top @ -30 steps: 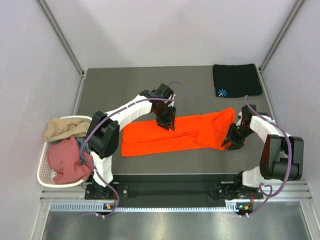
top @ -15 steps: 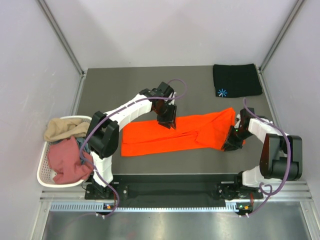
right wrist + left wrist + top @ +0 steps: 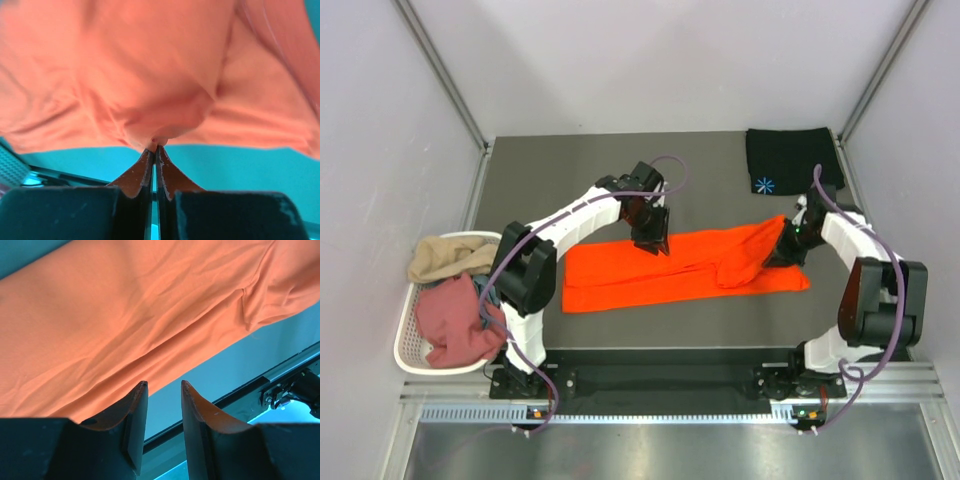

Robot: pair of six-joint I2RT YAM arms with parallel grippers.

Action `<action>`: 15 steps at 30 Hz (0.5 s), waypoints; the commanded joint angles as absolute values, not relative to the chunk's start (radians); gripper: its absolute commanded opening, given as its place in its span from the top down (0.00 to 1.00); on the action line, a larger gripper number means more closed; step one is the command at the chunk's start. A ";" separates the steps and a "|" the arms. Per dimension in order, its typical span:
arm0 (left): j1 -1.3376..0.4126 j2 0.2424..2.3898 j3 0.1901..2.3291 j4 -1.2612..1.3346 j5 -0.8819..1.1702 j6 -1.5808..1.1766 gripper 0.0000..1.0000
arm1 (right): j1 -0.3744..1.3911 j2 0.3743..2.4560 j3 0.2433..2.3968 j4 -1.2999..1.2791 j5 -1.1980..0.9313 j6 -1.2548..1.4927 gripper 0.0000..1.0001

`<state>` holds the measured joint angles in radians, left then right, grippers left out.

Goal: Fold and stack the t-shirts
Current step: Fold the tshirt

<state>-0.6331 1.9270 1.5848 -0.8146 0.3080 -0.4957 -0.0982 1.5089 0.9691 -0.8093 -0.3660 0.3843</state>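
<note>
orange shirt [image 3: 150,75] blurred in r wrist view, cut off at edges

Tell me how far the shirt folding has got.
Done: the black cloth t-shirt with the blue starburst lies folded at the far right. In hand: the right tool is shut on an edge of the bright orange cloth t-shirt; the left tool hangs open over it. Left: a tan shirt and a dusty pink shirt in the white plastic basket.

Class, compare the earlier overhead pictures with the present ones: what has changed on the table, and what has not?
The right pincer closed on the right end of the orange t-shirt and moved away from the table's near edge, rumpling that end. The left pincer stayed open above the shirt; the black t-shirt and basket did not move.
</note>
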 commanded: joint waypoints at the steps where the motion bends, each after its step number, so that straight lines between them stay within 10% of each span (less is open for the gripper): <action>1: -0.617 1.905 1.608 -0.798 0.304 -0.500 0.62 | -0.087 1.569 1.063 -0.810 -0.411 0.425 1.00; 15: -0.598 1.911 1.611 -0.811 0.331 -0.489 0.62 | -0.086 1.848 1.334 -0.744 -0.523 0.514 0.93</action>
<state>-0.6025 1.9270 1.5848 -0.8158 0.3103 -0.4965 -0.0978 1.8217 1.2613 -0.7803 -0.4786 0.4774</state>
